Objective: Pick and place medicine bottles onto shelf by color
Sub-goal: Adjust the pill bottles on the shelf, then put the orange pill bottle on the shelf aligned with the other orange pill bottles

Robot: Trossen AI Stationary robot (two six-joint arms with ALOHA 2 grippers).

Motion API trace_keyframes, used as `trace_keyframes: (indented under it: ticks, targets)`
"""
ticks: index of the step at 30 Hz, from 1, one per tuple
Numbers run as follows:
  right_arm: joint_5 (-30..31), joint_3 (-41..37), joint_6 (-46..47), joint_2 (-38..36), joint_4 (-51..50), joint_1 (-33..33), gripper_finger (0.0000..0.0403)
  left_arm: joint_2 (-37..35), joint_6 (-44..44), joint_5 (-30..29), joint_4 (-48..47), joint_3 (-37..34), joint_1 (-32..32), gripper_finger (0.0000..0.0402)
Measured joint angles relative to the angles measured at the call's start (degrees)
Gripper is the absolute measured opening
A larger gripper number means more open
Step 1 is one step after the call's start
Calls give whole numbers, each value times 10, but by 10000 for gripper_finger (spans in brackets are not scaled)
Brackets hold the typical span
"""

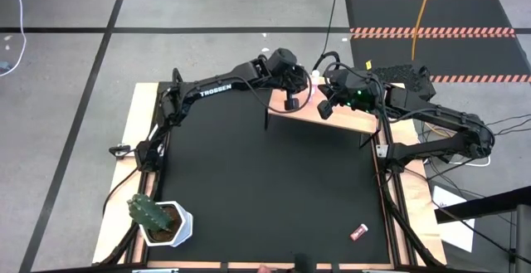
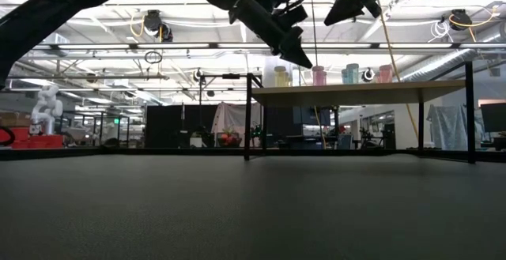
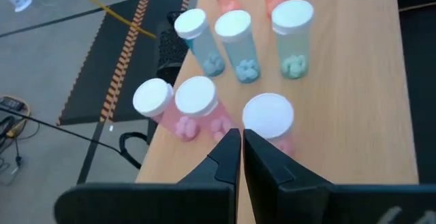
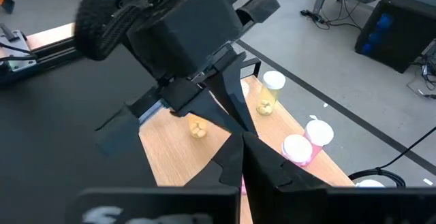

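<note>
Shelf (image 3: 354, 81) – pale smooth wood; bottles (image 3: 240, 43) – translucent plastic, matt white caps.

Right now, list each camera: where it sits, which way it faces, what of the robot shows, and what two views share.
High view: overhead, facing straight down; both arms, the left hand and right hand shut over the shelf.
Low view: table height, facing level at the shelf on black legs; both arms enter from above.
Left wrist view: on the left arm, facing down onto the teal bottles and pink bottles; own shut fingers show.
Right wrist view: on the right arm, facing the left hand.
Shared: both wrist views show pink bottles.
</note>
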Motion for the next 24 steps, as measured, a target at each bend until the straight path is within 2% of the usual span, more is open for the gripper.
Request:
trace_keyframes:
  ticks: [24]
  targets:
    - [1, -1, 4, -13, 2, 0, 0, -8, -7, -12, 14, 0, -13, 21]
